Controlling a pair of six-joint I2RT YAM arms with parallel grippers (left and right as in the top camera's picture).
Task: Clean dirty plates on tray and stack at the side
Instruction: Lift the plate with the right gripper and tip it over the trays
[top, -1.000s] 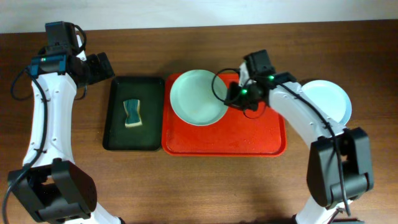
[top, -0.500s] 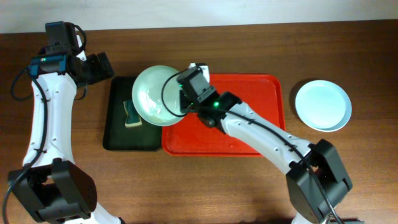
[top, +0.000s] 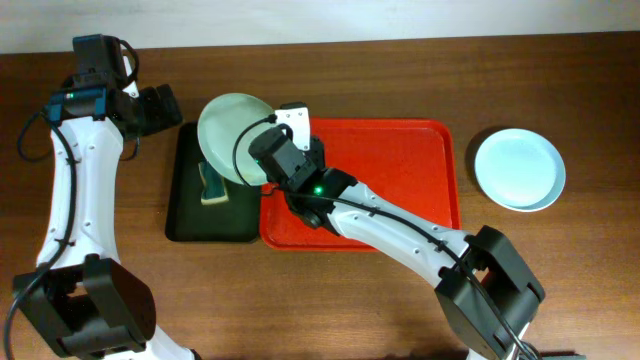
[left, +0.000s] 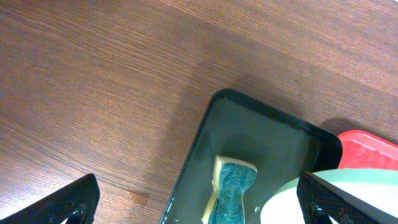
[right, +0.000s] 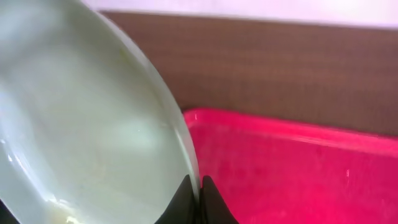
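I am pinching the rim of the pale mint green plate (top: 228, 130) with my right gripper (right: 200, 196), fingers clamped tight on its edge at the plate's 3 o'clock side. I am holding it tilted, its hollow face turned up and outward, probably so that the face is exposed for wiping. The plate is hanging over the 1 o'clock corner of the dark green-black tray (left: 267, 143), partly above the teal and yellow sponge (left: 233, 186) lying inside it. I cannot tell whether plate and sponge are touching. To get here my right arm is reaching across the red tray (top: 400, 190), which is sitting just beside the dark tray at its 3 o'clock and is showing no plate on its floor.

My left gripper (top: 165, 108) is hovering with fingers spread wide and nothing between them, near the dark tray's 11 o'clock corner, close enough to go down for the sponge. That looks like my next step. The pale blue plate (top: 519, 168) is resting alone on the table (top: 300, 300), well off the red tray at its 3 o'clock, where the stack seems to be starting.
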